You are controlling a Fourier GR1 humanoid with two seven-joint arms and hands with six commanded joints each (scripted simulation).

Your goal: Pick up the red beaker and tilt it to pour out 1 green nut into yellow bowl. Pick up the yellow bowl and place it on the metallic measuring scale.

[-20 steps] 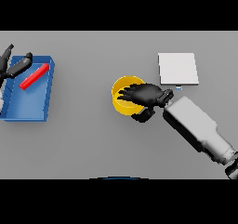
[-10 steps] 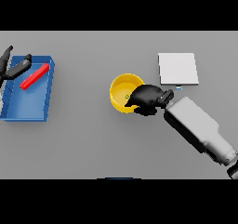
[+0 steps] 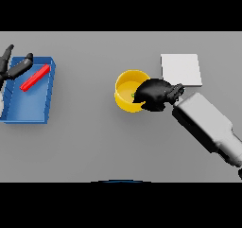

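The yellow bowl (image 3: 126,89) is held just above the middle of the table, with a small green nut (image 3: 133,97) just visible inside near the middle of its floor. My right hand (image 3: 153,94) is curled over the bowl's right rim, fingers inside and thumb outside. To the upper right lies the metallic measuring scale (image 3: 181,69), a flat pale square. The red beaker (image 3: 35,77) lies on its side in the blue tray (image 3: 41,109) at the far left. My left hand (image 3: 13,67) rests at the tray's upper left corner with its fingers spread.
The blue tray takes up the left edge of the table. My right forearm (image 3: 208,125) crosses the lower right area. The scale sits a short way right of the bowl.
My right hand has slid from covering the bowl's top to its right rim and curled round it, uncovering the bowl's inside. The left hand has barely moved.
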